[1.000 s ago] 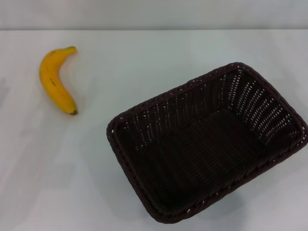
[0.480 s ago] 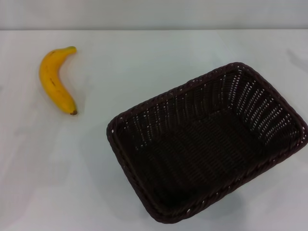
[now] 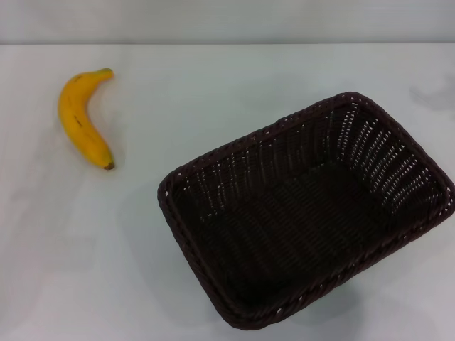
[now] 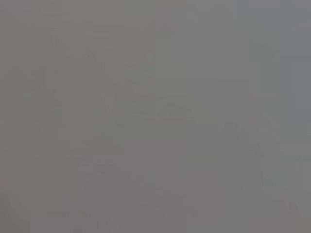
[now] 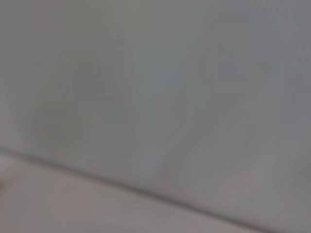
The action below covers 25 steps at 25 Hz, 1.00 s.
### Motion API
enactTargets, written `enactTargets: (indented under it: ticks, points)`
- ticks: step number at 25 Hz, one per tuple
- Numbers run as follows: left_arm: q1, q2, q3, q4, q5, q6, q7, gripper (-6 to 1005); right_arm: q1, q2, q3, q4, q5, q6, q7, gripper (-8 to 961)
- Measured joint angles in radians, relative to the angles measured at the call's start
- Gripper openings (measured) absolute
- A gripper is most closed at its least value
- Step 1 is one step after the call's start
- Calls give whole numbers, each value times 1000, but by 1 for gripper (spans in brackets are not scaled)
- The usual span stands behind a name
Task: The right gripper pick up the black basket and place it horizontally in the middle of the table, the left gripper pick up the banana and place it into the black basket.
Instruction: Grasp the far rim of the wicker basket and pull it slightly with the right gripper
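Observation:
The black basket [image 3: 306, 213], a large dark woven wicker basket, sits empty on the white table [image 3: 213, 92] at the right front, turned at an angle. The banana [image 3: 82, 117] lies on the table at the far left, green stem pointing away, dark end toward me. Neither gripper shows in the head view. The left wrist view shows only a plain grey surface. The right wrist view shows a pale surface with an edge line [image 5: 146, 191] across it.
The table's far edge [image 3: 227, 44] meets a grey wall. A faint shadow lies on the table at the far right [image 3: 434, 92].
The basket and banana have not moved. The faint shadow at the table's far right has appeared and grown larger.

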Motion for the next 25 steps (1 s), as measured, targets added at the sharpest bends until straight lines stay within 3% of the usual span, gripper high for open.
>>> enactTargets:
  ticks: [5,11,18,25]
  points:
    - [-15,0,0,0,7,18,5,879,133,4,-35,-2,-191,177,49,793]
    - [-8,19,0,0,7,20,6,879,273,29,-130,173,-318,222,115,791]
    - [5,37,0,0,3,36,7,879,369,71,-214,340,-355,236,142,774]
    - [8,56,5,0,9,48,2,879,415,79,-217,462,-420,238,160,756]
